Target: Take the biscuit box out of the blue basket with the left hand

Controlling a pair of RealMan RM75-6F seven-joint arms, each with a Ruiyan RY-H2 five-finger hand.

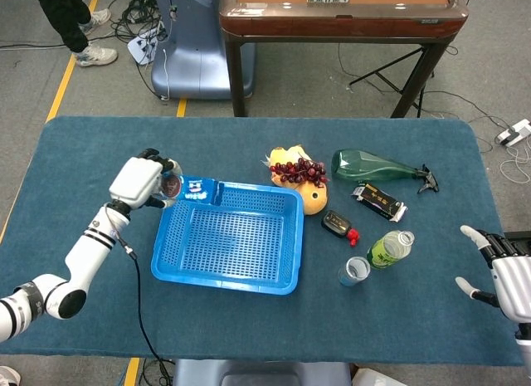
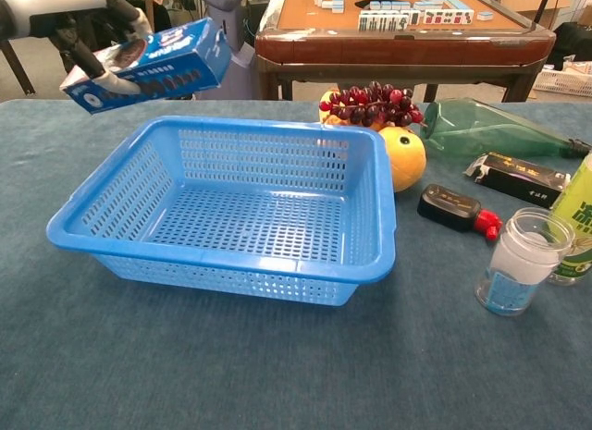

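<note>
My left hand (image 1: pixel 143 181) grips the blue biscuit box (image 1: pixel 192 189) and holds it in the air over the far left corner of the blue basket (image 1: pixel 228 276). In the chest view the biscuit box (image 2: pixel 157 62) hangs tilted above the basket (image 2: pixel 231 273), with the left hand (image 2: pixel 88 18) at the top left edge. Nothing lies inside the basket. My right hand (image 1: pixel 508 276) hangs in the air at the table's right edge, fingers spread, holding nothing.
Right of the basket are an orange with grapes (image 1: pixel 299 174), a green bottle lying down (image 1: pixel 373 166), a dark packet (image 1: pixel 379 202), a small black and red object (image 1: pixel 338 226), a jar (image 1: pixel 354 271) and a green drink bottle (image 1: pixel 390 249). A wooden table (image 1: pixel 340 12) stands behind.
</note>
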